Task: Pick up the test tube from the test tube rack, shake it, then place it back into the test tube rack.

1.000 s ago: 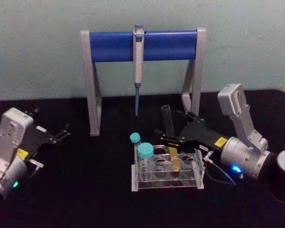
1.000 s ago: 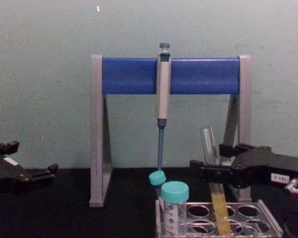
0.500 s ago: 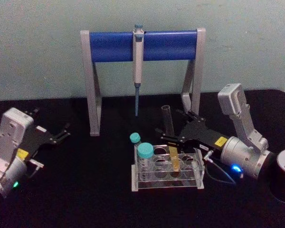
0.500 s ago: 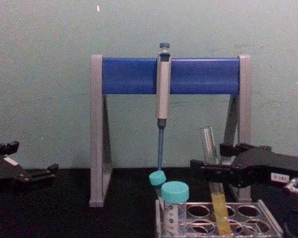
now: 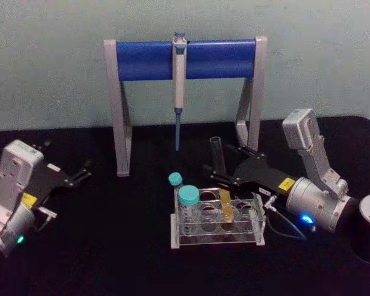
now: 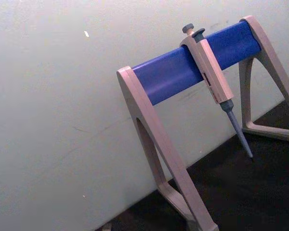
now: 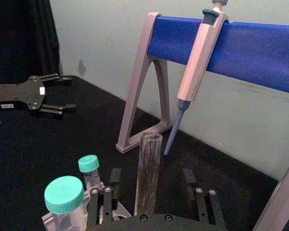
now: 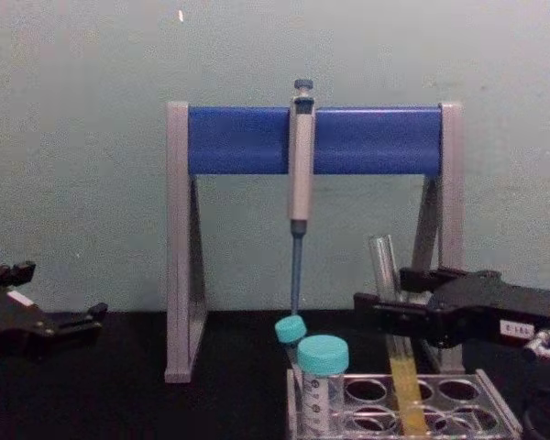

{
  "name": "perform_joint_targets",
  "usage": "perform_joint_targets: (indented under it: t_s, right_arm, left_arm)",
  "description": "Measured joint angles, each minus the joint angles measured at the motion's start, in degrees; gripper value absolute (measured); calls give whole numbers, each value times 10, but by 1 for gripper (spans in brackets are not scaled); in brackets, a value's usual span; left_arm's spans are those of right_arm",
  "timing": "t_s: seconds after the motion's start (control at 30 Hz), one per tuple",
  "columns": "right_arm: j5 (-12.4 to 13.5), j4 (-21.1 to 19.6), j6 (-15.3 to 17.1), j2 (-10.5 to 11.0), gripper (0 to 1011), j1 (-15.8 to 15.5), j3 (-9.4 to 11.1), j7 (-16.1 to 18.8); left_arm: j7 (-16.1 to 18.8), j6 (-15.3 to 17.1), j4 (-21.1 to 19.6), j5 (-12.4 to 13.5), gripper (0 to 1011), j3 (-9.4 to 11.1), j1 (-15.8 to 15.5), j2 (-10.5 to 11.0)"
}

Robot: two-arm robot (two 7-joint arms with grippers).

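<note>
over the black table (image 5: 111,246), the test tube (image 5: 217,154) stands between parted right jaws.

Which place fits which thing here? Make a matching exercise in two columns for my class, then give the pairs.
1 tall clear glass test tube, yellow-orange liquid
2 grey-blue pipette
3 wide teal-capped tube
4 left gripper

A hangs on blue bar
B open, on robot's left
C left end of clear plastic rack
D in rack, inside open right gripper

Pairs: 1-D, 2-A, 3-C, 4-B
</note>
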Motion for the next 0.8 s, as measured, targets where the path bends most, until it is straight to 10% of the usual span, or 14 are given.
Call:
perform_joint_targets:
  t_s: [0.57, 0.8]
  right_arm:
    - [1, 0, 1, 0, 293, 0, 0, 0]
    - [1, 0, 1, 0, 232, 0, 0, 0]
  left_arm:
    - [0, 0, 0, 0, 1001, 0, 0, 0]
    - [0, 0, 0, 0, 1001, 0, 0, 0]
